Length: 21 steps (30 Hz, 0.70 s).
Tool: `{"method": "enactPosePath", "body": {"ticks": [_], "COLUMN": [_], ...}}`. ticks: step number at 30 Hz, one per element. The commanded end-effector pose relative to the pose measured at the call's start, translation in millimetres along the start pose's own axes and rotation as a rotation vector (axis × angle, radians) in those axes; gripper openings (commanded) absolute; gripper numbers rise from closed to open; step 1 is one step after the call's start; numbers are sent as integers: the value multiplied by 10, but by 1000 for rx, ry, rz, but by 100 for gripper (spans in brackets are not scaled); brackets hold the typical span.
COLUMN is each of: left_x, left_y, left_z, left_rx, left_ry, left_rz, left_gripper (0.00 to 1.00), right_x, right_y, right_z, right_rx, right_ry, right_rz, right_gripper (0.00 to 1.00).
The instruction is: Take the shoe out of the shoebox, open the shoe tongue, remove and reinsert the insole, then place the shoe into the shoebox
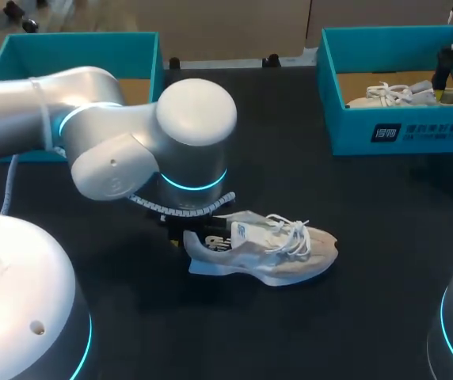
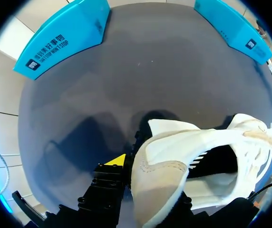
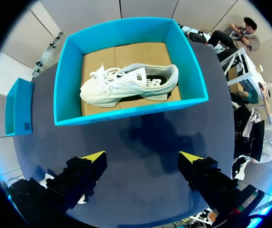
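A beige-and-white shoe (image 1: 278, 249) with white laces stands upright on the black table, toe to the right. My left gripper (image 2: 138, 173) is shut on its heel (image 2: 157, 187). One yellow fingertip (image 2: 118, 160) shows outside the heel; the other is hidden inside the shoe. The dark inside of the shoe (image 2: 217, 161) is open to view. A second white shoe (image 3: 126, 83) lies in the teal shoebox (image 3: 131, 110) at the back right. My right gripper (image 3: 143, 159) hangs open above the table just in front of that box, holding nothing.
Another teal box (image 1: 76, 49) stands at the back left, partly behind my left arm (image 1: 131, 142). The right shoebox (image 1: 405, 131) has a cardboard floor. Bare black table lies between the two boxes and in front of the shoe.
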<state>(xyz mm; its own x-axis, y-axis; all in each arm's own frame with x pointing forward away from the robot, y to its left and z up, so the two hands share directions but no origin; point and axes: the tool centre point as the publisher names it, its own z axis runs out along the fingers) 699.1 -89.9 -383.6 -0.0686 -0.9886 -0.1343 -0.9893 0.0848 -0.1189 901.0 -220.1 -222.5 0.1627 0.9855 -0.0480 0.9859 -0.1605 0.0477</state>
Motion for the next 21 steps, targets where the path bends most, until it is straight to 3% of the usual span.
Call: {"method": "enactPosePath", "body": {"ticks": [1, 13, 16, 21], "left_x": [66, 143, 148, 138], "left_y": [-30, -80, -84, -98], "left_z": [80, 178, 189, 157], "left_rx": [-3, -19, -23, -34], "left_ry": [-3, -16, -14, 5], "left_rz": [-2, -2, 0, -3], "left_gripper": [0, 0, 40, 98], "right_x": [-2, -2, -2, -2], "right_y": [-10, -10, -10, -10], "right_z": [2, 2, 2, 2], "right_rx": [-3, -3, -3, -3], "right_ry": [0, 0, 0, 0], "right_rz": [0, 0, 0, 0], "right_gripper": [100, 100, 100, 100]}}
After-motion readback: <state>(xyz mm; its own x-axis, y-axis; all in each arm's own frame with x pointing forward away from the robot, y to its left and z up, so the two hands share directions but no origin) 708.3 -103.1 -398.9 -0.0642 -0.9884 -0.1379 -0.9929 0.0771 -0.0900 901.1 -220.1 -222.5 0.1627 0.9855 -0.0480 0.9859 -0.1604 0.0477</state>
